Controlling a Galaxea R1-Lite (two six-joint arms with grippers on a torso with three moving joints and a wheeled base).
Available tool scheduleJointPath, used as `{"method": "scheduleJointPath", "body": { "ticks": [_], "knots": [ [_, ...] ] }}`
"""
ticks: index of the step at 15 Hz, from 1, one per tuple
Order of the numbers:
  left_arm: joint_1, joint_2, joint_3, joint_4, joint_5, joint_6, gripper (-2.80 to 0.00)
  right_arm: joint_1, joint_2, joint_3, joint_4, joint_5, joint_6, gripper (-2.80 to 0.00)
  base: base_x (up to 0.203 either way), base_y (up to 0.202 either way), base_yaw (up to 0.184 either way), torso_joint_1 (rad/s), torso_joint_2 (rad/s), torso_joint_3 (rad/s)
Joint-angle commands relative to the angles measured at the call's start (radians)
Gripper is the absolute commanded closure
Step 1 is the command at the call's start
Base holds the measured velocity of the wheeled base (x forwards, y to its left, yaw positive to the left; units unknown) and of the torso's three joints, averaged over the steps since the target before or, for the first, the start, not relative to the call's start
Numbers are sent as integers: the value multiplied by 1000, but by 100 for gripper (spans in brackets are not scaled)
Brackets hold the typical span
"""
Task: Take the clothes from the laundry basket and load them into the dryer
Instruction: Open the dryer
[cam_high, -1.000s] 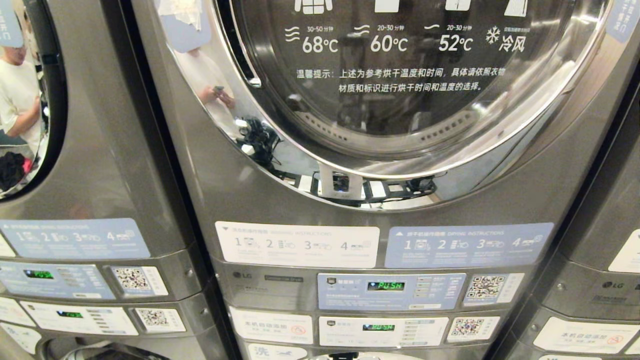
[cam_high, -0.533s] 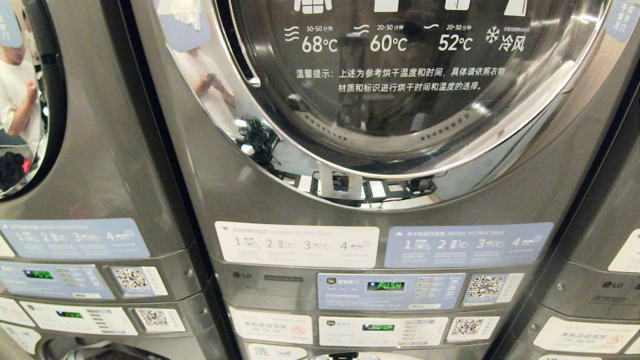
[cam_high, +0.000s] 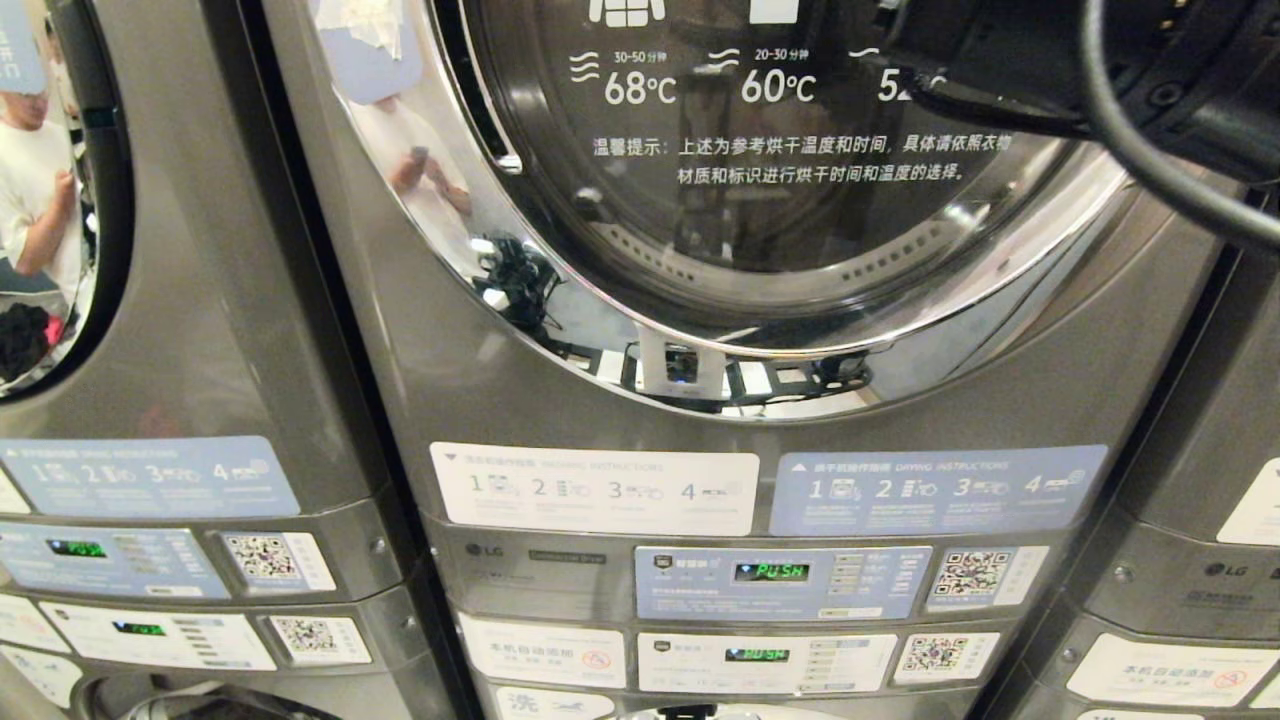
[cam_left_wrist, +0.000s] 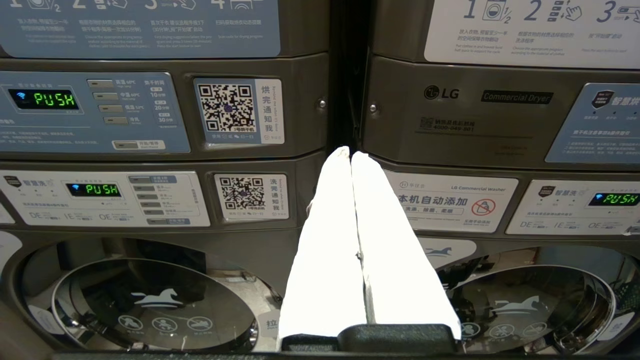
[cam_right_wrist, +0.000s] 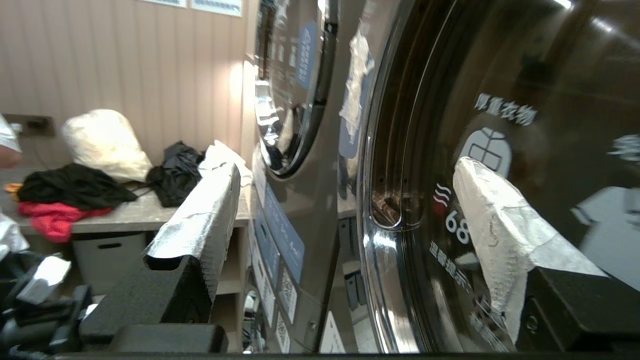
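Observation:
The dryer (cam_high: 560, 400) fills the head view, and its round glass door (cam_high: 780, 180) is closed. My right arm (cam_high: 1150, 70) reaches in front of the door's upper right. In the right wrist view my right gripper (cam_right_wrist: 345, 167) is open, its white-wrapped fingers (cam_right_wrist: 200, 215) spread wide with nothing between them. It hangs just off the door glass (cam_right_wrist: 525, 75), with the handle recess (cam_right_wrist: 387, 210) in the chrome rim between the fingers. My left gripper (cam_left_wrist: 350, 154) is shut and empty, parked low before the control panels. The laundry basket is out of view.
Another stacked machine (cam_high: 180, 300) stands to the left and a third (cam_high: 1220, 500) to the right. Washer doors (cam_left_wrist: 150, 300) sit below the control panels (cam_high: 780, 585). Black and red clothes (cam_right_wrist: 65, 200) and a white bag (cam_right_wrist: 105, 142) lie on a side counter. A person shows in reflections.
My right arm has come into the head view at the top right, in front of the dryer door. The dryer and the rest of the scene have not shifted.

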Motion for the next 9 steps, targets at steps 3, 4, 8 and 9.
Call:
{"method": "scheduleJointPath", "body": {
  "ticks": [3, 4, 8, 9],
  "knots": [
    [0, -2, 0, 0, 0, 0, 0, 90, 136, -123, 82, -79, -44, -280, 0, 0, 0, 0, 0, 0],
    [0, -2, 0, 0, 0, 0, 0, 115, 149, -143, 86, -92, -50, -280, 0, 0, 0, 0, 0, 0],
    [0, -2, 0, 0, 0, 0, 0, 202, 219, -258, 136, -260, -83, -280, 0, 0, 0, 0, 0, 0],
    [0, -2, 0, 0, 0, 0, 0, 217, 237, -288, 142, -285, -87, -280, 0, 0, 0, 0, 0, 0]
  ]
}}
